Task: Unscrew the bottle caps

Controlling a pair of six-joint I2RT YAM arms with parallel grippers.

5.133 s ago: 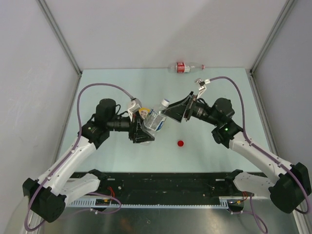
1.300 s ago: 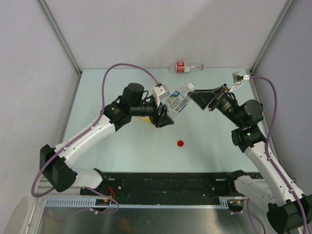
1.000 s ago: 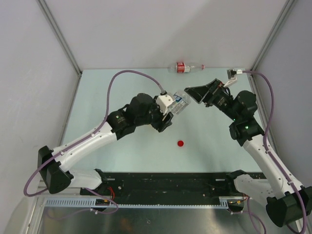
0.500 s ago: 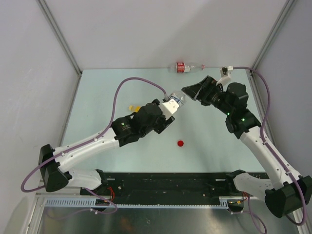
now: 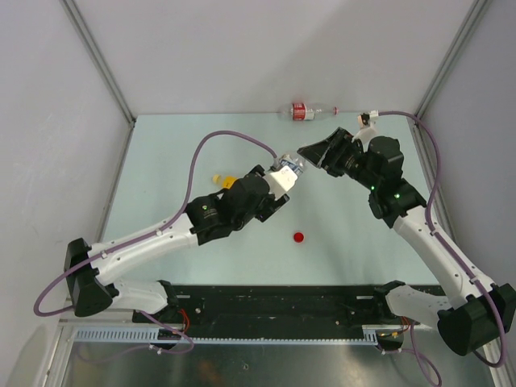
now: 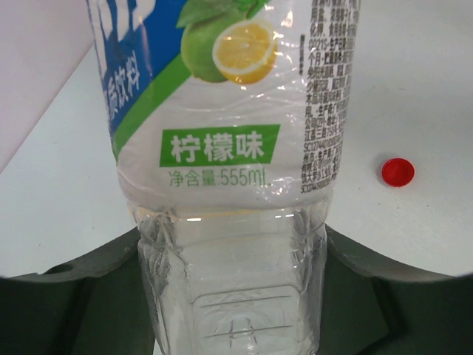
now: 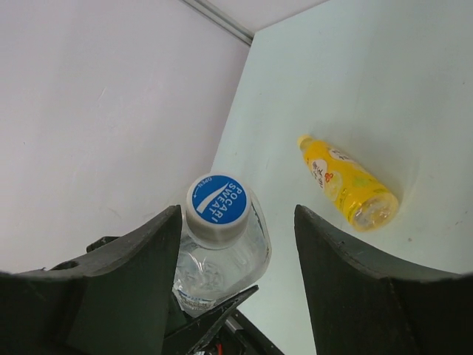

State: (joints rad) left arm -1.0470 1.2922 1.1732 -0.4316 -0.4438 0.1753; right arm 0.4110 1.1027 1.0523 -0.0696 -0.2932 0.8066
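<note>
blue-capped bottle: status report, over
Left tool shut on clear bottle. Right tool open, straddling blue cap. Cap still on. Nothing between tool and cap.

- The left arm (image 5: pixel 218 211) is covering most of the short clear bottle (image 5: pixel 292 167) in the top view.
- The left wrist view's edges are cropping that bottle's top and base.
- The arm is hiding part of the yellow bottle (image 5: pixel 220 177).

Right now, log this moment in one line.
left gripper: shut on clear bottle | right gripper: open, facing blue cap, still screwed on | red cap: lying loose
</note>
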